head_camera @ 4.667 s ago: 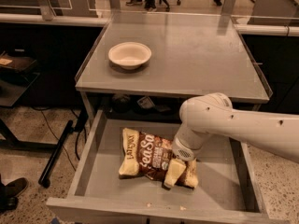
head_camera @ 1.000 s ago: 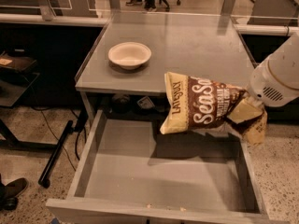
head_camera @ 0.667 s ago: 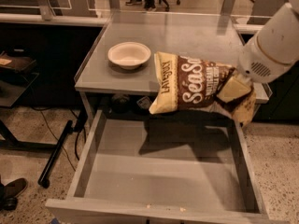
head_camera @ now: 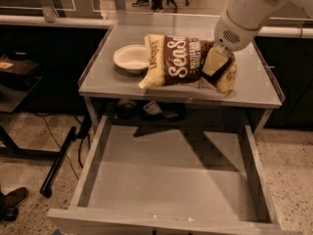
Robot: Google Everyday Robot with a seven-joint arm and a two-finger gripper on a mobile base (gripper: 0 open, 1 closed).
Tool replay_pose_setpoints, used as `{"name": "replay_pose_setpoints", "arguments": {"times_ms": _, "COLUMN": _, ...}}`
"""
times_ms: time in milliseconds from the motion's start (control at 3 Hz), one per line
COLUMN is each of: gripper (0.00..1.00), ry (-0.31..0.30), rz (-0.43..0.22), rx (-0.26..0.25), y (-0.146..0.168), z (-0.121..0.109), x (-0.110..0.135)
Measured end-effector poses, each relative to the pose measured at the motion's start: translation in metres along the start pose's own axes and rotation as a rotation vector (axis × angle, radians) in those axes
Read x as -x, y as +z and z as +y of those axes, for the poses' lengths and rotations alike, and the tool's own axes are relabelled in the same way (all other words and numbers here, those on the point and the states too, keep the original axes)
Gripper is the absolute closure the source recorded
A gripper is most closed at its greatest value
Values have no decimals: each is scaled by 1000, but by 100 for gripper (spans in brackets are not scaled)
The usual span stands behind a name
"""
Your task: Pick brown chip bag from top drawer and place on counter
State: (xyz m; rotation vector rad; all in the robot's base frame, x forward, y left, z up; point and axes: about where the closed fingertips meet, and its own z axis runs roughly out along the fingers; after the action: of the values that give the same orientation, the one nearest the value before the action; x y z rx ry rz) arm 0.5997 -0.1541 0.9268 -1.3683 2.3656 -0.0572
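The brown chip bag (head_camera: 182, 61) has a dark brown middle with white lettering and cream-yellow ends. It hangs just above the middle of the grey counter (head_camera: 244, 89), its left end close to the white bowl. My gripper (head_camera: 215, 62) is shut on the bag's right end, with the white arm coming in from the upper right. The top drawer (head_camera: 171, 180) stands pulled out below the counter with nothing in it.
A white bowl (head_camera: 131, 58) sits on the counter's left part, just beside the bag. Dark side desks flank the counter at left and right. Cables and a black stand leg (head_camera: 58, 163) lie on the floor at the left.
The bag has come up out of the drawer in my gripper and moved back and left over the counter. The drawer is now bare.
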Motion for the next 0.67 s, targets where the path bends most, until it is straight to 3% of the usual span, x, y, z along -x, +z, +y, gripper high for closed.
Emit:
{"name": "replay_pose_setpoints", "arguments": {"times_ms": 333, "gripper": 100, "ry": 22, "rz": 53, "rx": -6, "y": 20, "z": -34, "x": 10}}
{"name": "replay_pose_setpoints", "arguments": {"times_ms": 667, "gripper": 100, "ry": 84, "rz": 124, "rx": -40, "y": 27, "z": -80, "x": -4}}
